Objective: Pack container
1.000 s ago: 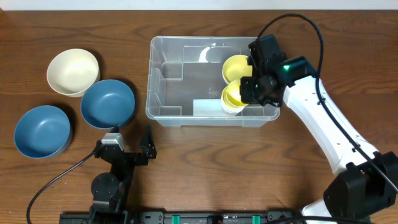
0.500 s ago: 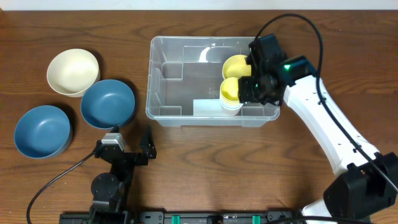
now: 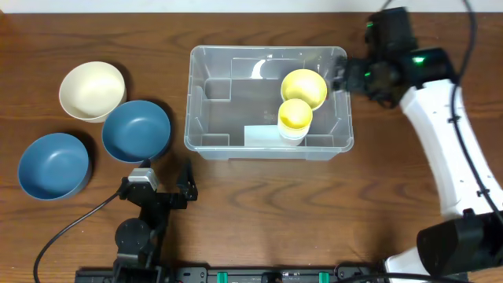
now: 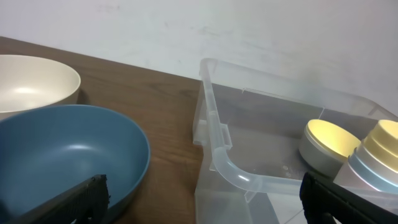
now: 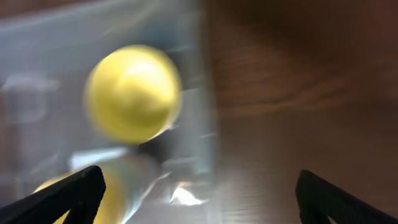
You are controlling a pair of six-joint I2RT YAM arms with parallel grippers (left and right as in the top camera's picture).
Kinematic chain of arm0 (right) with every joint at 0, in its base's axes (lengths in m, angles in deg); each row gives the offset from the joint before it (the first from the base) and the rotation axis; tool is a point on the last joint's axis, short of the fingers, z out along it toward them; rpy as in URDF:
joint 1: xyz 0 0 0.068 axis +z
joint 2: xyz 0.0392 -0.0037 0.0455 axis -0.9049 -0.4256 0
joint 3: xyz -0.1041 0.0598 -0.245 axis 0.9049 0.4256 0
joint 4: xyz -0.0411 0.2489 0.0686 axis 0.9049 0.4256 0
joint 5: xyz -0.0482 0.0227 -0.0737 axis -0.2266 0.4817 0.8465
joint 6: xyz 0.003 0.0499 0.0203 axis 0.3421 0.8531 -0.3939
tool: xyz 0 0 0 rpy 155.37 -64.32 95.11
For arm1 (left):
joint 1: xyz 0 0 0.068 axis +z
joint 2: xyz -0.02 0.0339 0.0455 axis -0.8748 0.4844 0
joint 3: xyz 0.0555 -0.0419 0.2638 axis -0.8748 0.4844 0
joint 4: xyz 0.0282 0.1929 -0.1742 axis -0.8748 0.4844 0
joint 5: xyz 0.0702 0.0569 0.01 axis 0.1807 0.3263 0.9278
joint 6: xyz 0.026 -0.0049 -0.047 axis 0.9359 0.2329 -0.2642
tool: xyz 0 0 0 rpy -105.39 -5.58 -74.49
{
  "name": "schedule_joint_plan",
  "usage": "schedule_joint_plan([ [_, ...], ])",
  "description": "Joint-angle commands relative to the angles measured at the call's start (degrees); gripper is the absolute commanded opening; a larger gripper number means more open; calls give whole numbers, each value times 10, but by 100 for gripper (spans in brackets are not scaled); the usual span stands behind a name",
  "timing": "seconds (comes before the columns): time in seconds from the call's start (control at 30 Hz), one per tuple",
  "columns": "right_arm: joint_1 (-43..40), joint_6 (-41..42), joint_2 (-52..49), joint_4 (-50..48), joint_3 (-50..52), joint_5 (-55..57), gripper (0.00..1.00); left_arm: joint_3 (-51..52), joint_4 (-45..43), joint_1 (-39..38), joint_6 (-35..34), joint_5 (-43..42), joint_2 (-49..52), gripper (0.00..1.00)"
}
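The clear container (image 3: pixel 196 118) sits mid-table. Inside at its right end lie a yellow bowl (image 3: pixel 304 86) and, just in front of it, a small yellow-topped cup stack (image 3: pixel 295 118). My right gripper (image 3: pixel 343 79) hovers over the container's right rim, open and holding nothing. Its wrist view is blurred, showing the yellow bowl (image 5: pixel 132 93) and the container wall (image 5: pixel 206 124) between the spread fingers of the gripper (image 5: pixel 202 199). My left gripper (image 3: pixel 167 179) rests open near the front edge. Its wrist view looks past its open gripper (image 4: pixel 202 205) at the container rim (image 4: pixel 217 143).
Left of the container stand a cream bowl (image 3: pixel 93 90), a blue bowl (image 3: pixel 136 130) and a second blue bowl (image 3: pixel 53 165). The left wrist view has the blue bowl (image 4: pixel 68 149) close in front and the cream bowl (image 4: pixel 31 81) behind it.
My right gripper opened, let go of the small yellow cup stack inside the container, and pulled back up and to the right over the rim. The left arm stayed still.
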Motion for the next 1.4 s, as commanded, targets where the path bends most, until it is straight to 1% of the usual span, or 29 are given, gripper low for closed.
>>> schedule_joint_plan([
  [0.0, -68, 48, -2, 1, -10, 31, 99, 9, 21, 3, 12, 2, -3, 98],
  [0.17, -152, 70, -7, -2, -7, 31, 99, 9, 21, 3, 12, 2, -3, 98],
  [0.33, -206, 85, -16, -1, 3, 31, 99, 9, 21, 3, 12, 2, -3, 98],
  [0.73, -216, 85, -20, 10, 12, 31, 99, 9, 21, 3, 12, 4, -3, 98],
  [0.87, -216, 85, -20, 10, 12, 31, 99, 1, 19, 3, -14, -41, -3, 98],
  [0.93, -216, 85, -20, 10, 12, 31, 99, -21, 49, 3, -39, -57, -3, 98],
  [1.0, -216, 85, -20, 10, 12, 31, 99, -59, 97, 3, -63, -63, -1, 98],
  [1.07, -216, 85, -20, 10, 12, 31, 99, -104, 150, 3, -68, -59, 9, 98],
  [1.13, -216, 85, -20, 10, 12, 31, 99, -165, 211, 3, -68, -32, 33, 98],
  [1.23, -216, 85, -20, 10, 12, 31, 99, -256, 283, 3, -68, 24, 92, 98],
  [1.37, -216, 85, -20, 10, 12, 31, 99, -396, 371, 3, -68, 84, 223, 98],
])
